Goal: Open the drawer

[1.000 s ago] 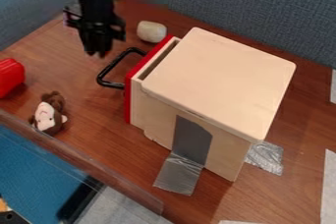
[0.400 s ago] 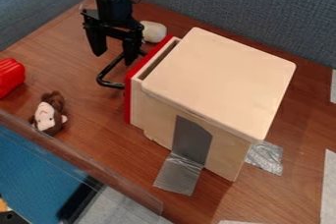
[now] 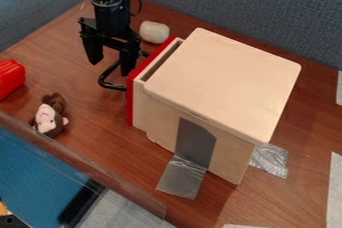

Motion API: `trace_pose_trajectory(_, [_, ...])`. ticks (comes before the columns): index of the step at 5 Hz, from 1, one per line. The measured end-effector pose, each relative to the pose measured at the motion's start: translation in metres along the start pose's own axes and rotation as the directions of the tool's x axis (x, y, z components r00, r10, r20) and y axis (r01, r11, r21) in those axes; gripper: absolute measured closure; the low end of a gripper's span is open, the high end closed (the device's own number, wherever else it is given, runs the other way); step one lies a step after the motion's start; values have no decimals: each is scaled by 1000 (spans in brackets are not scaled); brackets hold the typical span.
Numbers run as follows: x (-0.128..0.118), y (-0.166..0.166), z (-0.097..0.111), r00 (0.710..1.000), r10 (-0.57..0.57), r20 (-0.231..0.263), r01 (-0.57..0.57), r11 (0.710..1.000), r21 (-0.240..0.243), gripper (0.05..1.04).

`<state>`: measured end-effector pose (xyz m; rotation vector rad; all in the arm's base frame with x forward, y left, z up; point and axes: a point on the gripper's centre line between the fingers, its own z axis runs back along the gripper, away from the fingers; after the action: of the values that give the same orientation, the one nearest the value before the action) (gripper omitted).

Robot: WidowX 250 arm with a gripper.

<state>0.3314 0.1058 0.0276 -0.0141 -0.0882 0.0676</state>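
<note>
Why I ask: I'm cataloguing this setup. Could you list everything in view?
drawer: one, red front, pale sides, left of cabinet
handle: one, black, on drawer front
cabinet: one, pale wood, centre right
rounded block: one, off-white, behind drawer
plush monkey: one, brown, pale face, left
red object: one, left edge
tape pieces: two, silver-grey, around cabinet's base
white strips: three, right and bottom edges
table: one, brown, beneath
panels: two, blue-grey, behind
blue surface: one, lower left
arm: one, black, upper left
fingers: two, black, apart, by handle
</note>
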Motion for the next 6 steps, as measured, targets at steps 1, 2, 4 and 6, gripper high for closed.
trace_pose_trajectory(1, [0, 2, -1, 1000, 5, 1, -5, 1000, 8, 444])
trace_pose_trajectory(2, [-2, 5, -2, 1000, -7, -4, 7, 1000, 29, 741])
trace_pose_trajectory(4, [-4, 30, -3, 1000, -15, -5, 16, 994, 110, 968])
trace_pose_trajectory(6, [-2, 58, -2, 1000, 2, -4, -1, 991, 134, 968])
